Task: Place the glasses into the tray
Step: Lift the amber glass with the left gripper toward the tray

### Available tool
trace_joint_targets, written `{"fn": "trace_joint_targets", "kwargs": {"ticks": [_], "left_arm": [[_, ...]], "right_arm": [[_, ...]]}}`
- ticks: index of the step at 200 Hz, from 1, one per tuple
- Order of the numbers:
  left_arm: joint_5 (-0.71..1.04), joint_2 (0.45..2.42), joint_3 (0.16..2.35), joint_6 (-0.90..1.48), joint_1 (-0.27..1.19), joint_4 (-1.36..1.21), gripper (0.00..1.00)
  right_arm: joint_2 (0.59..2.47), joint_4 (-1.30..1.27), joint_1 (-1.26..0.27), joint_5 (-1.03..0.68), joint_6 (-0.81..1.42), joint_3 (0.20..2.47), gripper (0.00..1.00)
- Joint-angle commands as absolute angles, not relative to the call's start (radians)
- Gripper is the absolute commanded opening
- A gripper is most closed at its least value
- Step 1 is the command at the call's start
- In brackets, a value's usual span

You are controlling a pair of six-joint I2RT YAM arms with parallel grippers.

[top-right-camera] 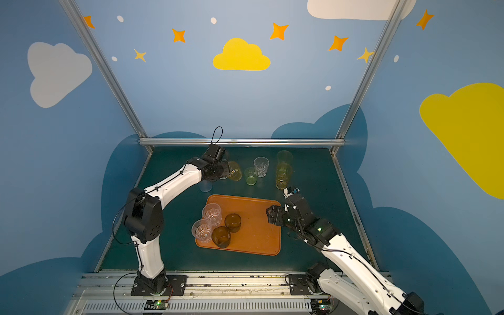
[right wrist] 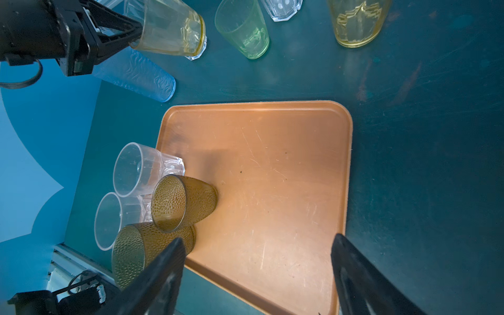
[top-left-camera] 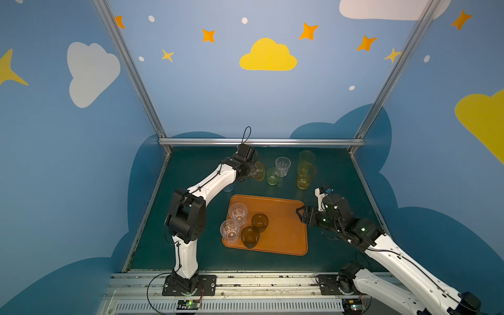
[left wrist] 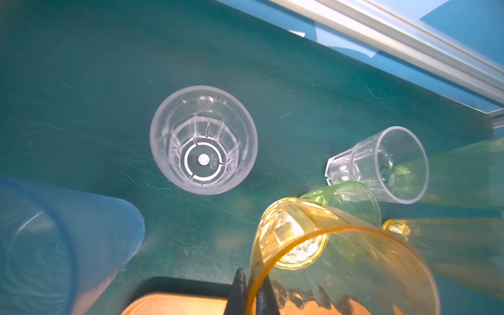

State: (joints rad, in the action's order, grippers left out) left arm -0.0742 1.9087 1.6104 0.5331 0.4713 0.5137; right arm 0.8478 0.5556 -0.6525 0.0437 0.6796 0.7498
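Has four glasses (top-left-camera: 238,211) on the tray (top-left-camera: 281,231), amid scuffed green worktop (top-left-camera: 191,163) and cloud-painted blue walls (top-left-camera: 267,109). Pinches an amber glass's (left wrist: 354,272) rim in the left hand (left wrist: 251,275), right hand (right wrist: 257,240) spread open. Adds, in the left wrist view, a clear glass (left wrist: 203,140) masked in both top views.

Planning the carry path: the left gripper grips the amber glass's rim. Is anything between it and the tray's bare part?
Nothing visible blocks it. The left gripper holds the amber glass beyond the tray, whose right half in both top views is bare. The frosted bluish tumbler and green glass stand beside that path.
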Motion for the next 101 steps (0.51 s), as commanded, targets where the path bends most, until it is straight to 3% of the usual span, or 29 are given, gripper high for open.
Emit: {"fn": "trace_joint_targets", "kwargs": {"ticks": [1,101], "left_arm": [[-0.077,1.849,1.579,0.516,0.467,0.499,0.04],[-0.05,1.603,1.394,0.496,0.491,0.422,0.04]], "right_arm": [[0.863,0.532,-0.646,0.015,0.672,0.788,0.83],[0.958,0.459,-0.643,-0.082,0.709,0.811,0.83]]}}
